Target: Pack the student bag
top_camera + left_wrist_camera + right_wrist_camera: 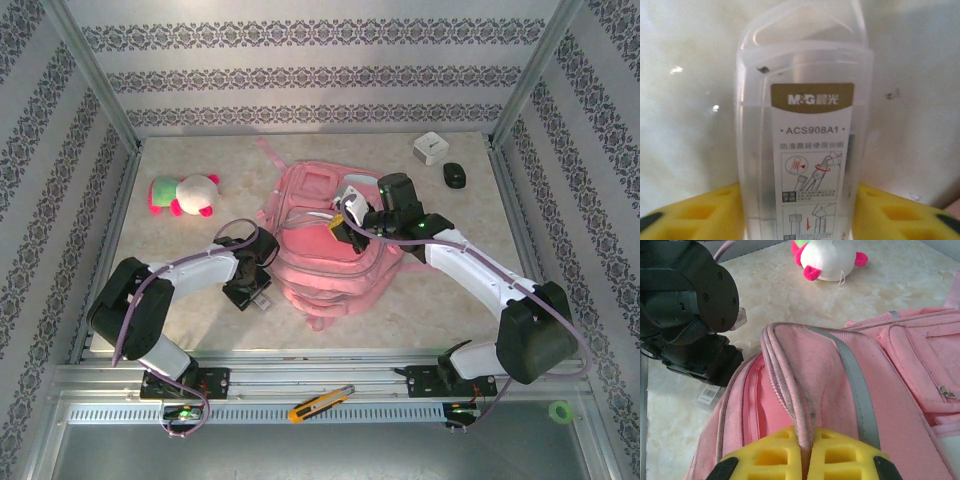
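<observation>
Pinched shut in my right gripper point(805, 456), a raised fold of the student bag point(810, 370); left arm point(690, 305) beside, plush toy point(832, 260) on the table point(775, 290) beyond.

You are overlooking the beige marbled table point(420, 320) from the near side. Your left wrist view is hugging a clear plastic labelled case point(805, 150); your right is facing left, sharing the large pink fabric backpack point(900, 405) with overhead.

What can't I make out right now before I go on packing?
Student bag interior: top view, under its own fabric and the right gripper.
Clear case contents: left wrist view, behind frosted plastic and label; lower end cut off by the frame.
Whether the left gripper grips the case: left wrist view, finger contact unclear.
Black object, far right: top view, too small.
</observation>
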You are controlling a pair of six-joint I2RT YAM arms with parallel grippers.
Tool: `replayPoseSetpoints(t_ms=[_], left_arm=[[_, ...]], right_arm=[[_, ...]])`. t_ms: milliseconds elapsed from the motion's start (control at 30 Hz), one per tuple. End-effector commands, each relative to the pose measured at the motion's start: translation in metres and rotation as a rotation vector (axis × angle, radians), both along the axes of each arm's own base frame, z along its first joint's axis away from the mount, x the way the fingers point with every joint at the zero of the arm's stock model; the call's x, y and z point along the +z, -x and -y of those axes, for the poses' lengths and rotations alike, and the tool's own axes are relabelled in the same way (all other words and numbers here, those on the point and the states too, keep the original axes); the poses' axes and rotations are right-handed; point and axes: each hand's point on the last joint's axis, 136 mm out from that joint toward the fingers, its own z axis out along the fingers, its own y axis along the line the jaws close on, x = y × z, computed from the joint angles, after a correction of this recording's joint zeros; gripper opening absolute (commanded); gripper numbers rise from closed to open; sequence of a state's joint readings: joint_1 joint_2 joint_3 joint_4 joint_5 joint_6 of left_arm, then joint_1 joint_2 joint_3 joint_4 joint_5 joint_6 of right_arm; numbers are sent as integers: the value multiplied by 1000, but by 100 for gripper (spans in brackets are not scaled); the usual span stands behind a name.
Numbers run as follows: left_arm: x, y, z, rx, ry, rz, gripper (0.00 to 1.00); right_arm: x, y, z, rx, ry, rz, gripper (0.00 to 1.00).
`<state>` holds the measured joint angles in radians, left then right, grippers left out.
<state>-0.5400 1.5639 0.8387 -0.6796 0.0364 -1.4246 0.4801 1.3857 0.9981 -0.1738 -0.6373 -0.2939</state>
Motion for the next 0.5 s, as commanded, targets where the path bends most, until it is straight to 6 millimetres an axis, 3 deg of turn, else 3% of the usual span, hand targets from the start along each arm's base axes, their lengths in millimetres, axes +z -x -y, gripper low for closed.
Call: replayPoseSetpoints(t_ms=[0,233,467], left_arm=[[-2,-6,3,22,28,12,41],[35,1,0,47,65,72,32],[96,-7,9,34,139,234,31]], right_arm=[[38,14,-10,92,-97,116,0],[42,15,-9,89,-103,128,0],[46,1,-11,46,-129,108,0]])
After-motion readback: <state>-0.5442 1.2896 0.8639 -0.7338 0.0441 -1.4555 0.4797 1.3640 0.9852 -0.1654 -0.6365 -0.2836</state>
